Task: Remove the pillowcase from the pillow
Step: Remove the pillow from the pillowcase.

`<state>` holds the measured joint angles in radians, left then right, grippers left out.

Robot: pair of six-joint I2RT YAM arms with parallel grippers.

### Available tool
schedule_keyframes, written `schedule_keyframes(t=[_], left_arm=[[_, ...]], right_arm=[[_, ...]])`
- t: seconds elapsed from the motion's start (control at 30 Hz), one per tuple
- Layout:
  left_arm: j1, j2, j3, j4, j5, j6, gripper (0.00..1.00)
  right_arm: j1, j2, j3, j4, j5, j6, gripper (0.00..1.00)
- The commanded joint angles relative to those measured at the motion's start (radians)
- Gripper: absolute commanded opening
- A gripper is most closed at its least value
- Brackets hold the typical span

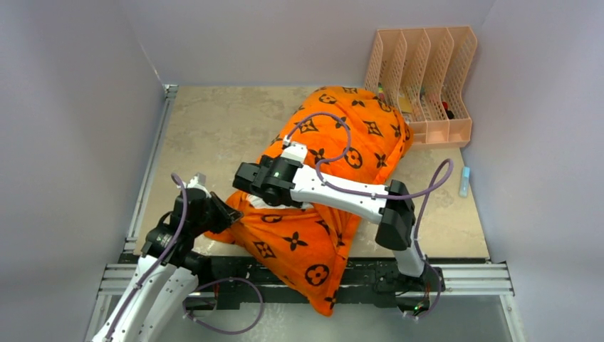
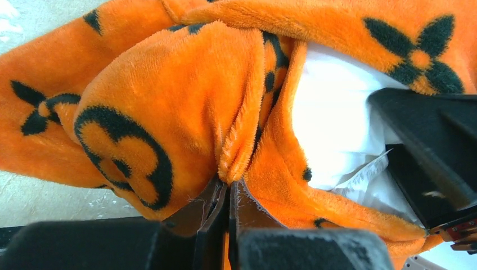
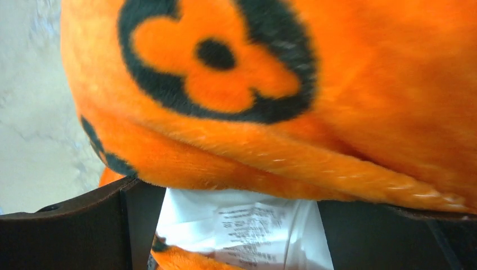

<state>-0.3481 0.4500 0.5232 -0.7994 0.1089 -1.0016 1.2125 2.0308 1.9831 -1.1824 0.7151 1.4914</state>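
Pinching a fold of the pillowcase (image 1: 335,142) at its open near end, the left gripper (image 2: 228,194) is closed tight on the orange plush. Right gripper (image 3: 242,242) — jaws spread wide, gripping nothing — straddles the exposed white pillow (image 2: 337,124) and its printed label (image 3: 259,219). Pillow lies diagonally on the table (image 1: 214,121), mostly inside the cover.

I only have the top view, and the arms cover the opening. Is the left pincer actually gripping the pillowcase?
Observer: Yes. The left wrist view shows the left pincer shut on a fold of the pillowcase edge.
Operator: Any pillow exposed?
Observer: Yes, the white pillow is bare inside the opening, right of that fold.
Operator: And the right pincer?
Observer: The right pincer is open, and a printed white label shows between its jaws.
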Motion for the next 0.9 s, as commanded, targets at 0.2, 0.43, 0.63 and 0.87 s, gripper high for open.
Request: schedule_keyframes(t=[0.2, 0.43, 0.63, 0.87], left_arm=[[-0.002, 0.01, -0.02, -0.093, 0.015, 0.041, 0.0], [-0.002, 0.024, -0.038, -0.056, 0.034, 0.031, 0.0], [-0.002, 0.029, -0.03, -0.064, 0.024, 0.041, 0.0], [-0.002, 0.025, -0.009, -0.038, 0.037, 0.027, 0.06]], right_arm=[[-0.061, 0.2, 0.042, -0.198, 0.093, 0.117, 0.99], [-0.055, 0.334, -0.134, -0.028, -0.128, 0.082, 0.99], [-0.086, 0.397, -0.29, 0.043, -0.103, 0.076, 0.86], [-0.072, 0.382, -0.305, -0.036, 0.033, 0.113, 0.24]])
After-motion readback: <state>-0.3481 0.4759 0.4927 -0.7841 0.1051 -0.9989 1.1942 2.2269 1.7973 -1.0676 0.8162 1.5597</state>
